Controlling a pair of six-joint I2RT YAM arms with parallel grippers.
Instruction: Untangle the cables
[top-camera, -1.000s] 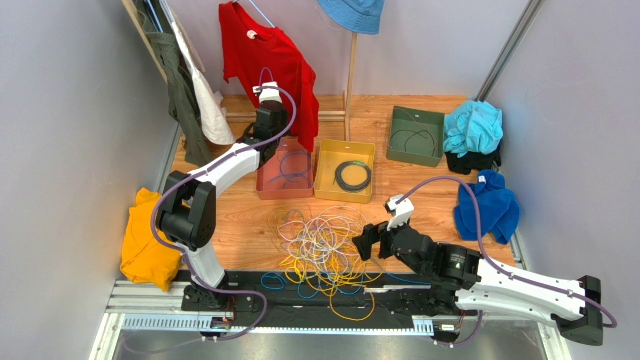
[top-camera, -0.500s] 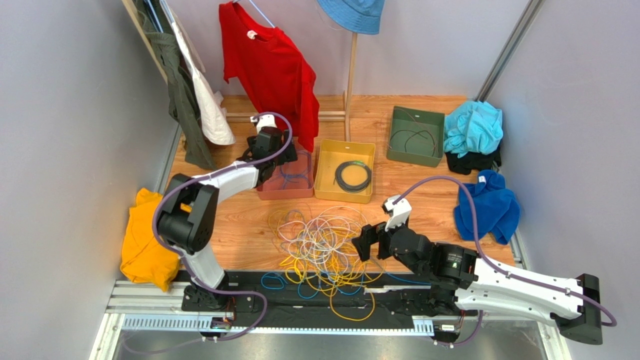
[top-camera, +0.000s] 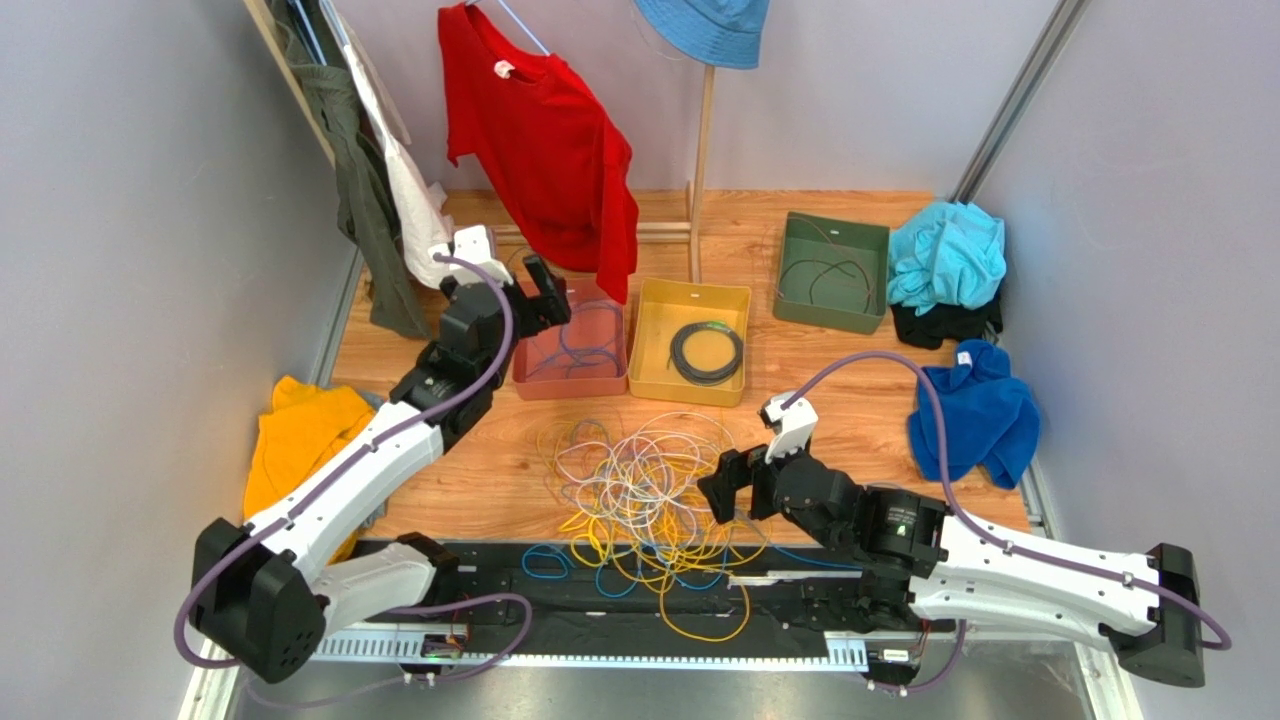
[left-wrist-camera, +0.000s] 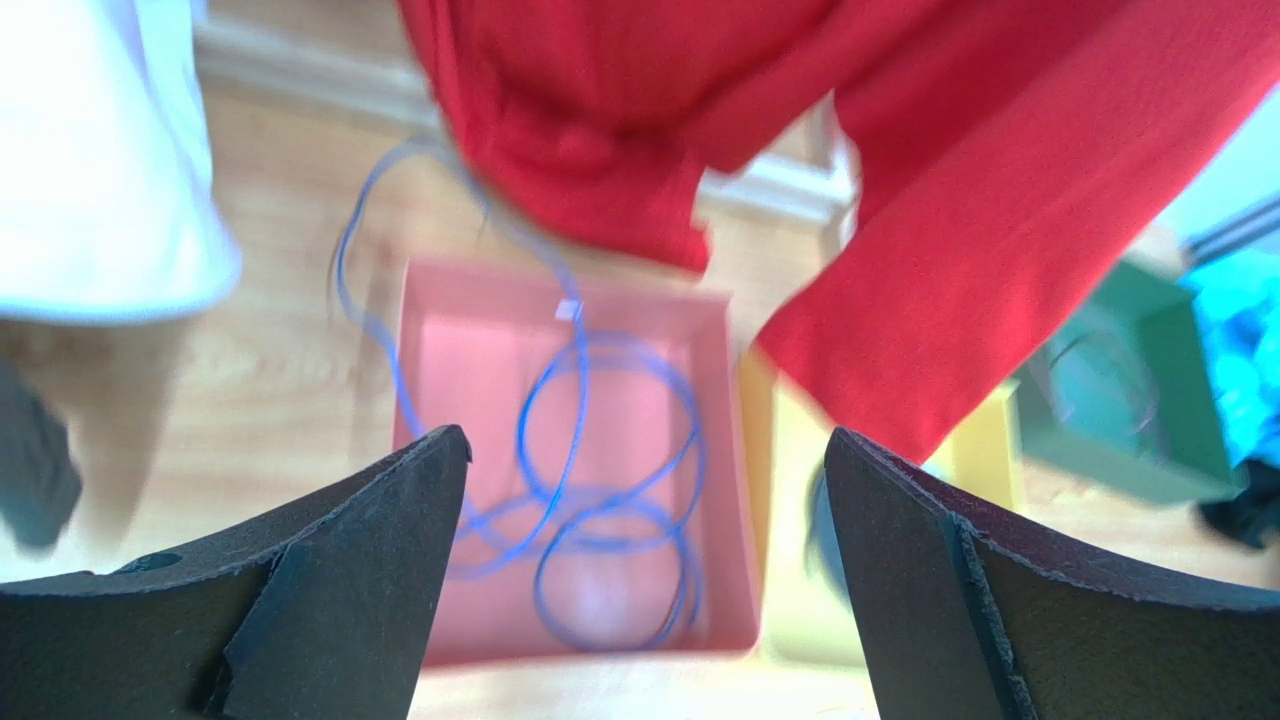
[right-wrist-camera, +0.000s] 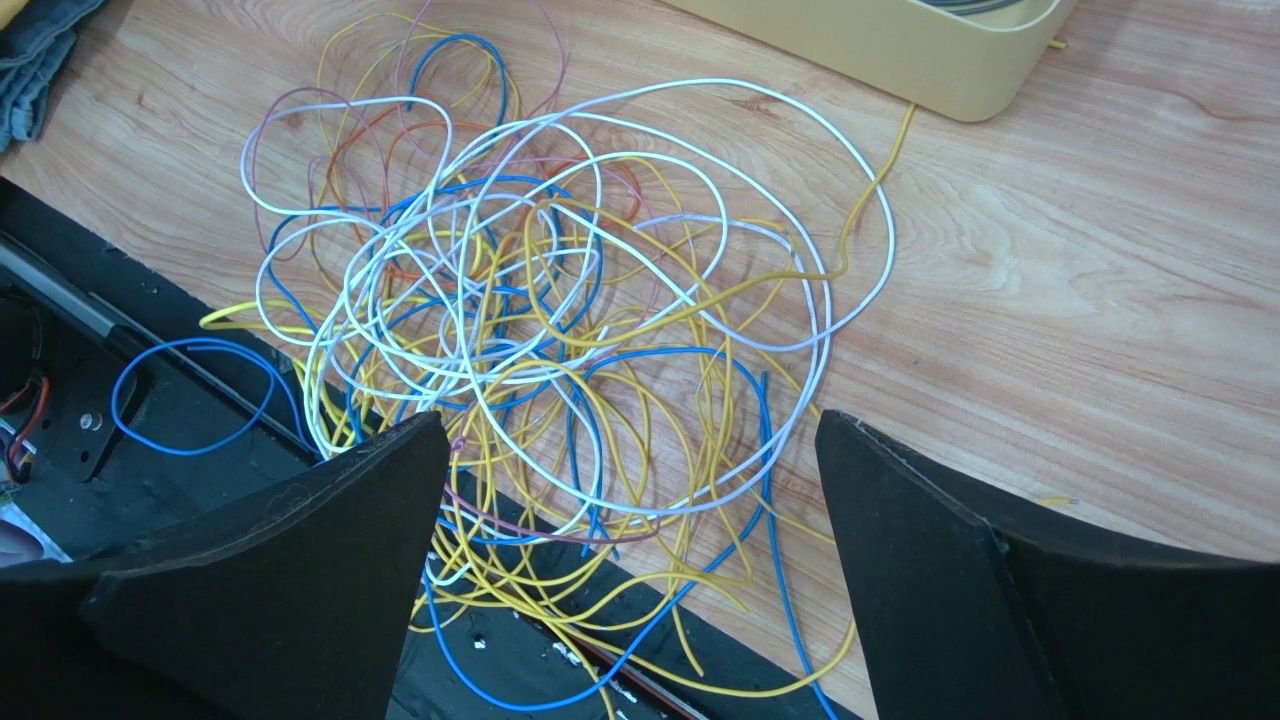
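Cables (top-camera: 639, 495) lie in one loose tangle on the worktop (top-camera: 842, 428), near its front edge, with yellow and blue loops spilling onto the black rail (top-camera: 496, 567). The top view places the right claw (top-camera: 732, 483) just right of the heap. The right wrist view shows its jaws spread wide with nothing between them, hanging over the heap's near side. That close view also separates the strands: white-grey loops lie uppermost, yellow runs beneath, and blue and a few purple lines thread through. One blue loop (right-wrist-camera: 196, 398) sits apart on the rail. The left claw (top-camera: 538, 297) is far back, at the pink tray (top-camera: 525, 378) and well apart from the tangle. The left wrist view looks into that tray: a blue cable (left-wrist-camera: 601, 518) coils inside, one loop reaching over the back rim, and the jaws stand wide and empty above it. A red shirt (left-wrist-camera: 932, 195) hangs across the top of that picture. From above, a yellow tray (top-camera: 684, 396) beside the pink one holds a black coil (top-camera: 706, 353), and a green tray (top-camera: 784, 285) farther right holds a thin dark wire.
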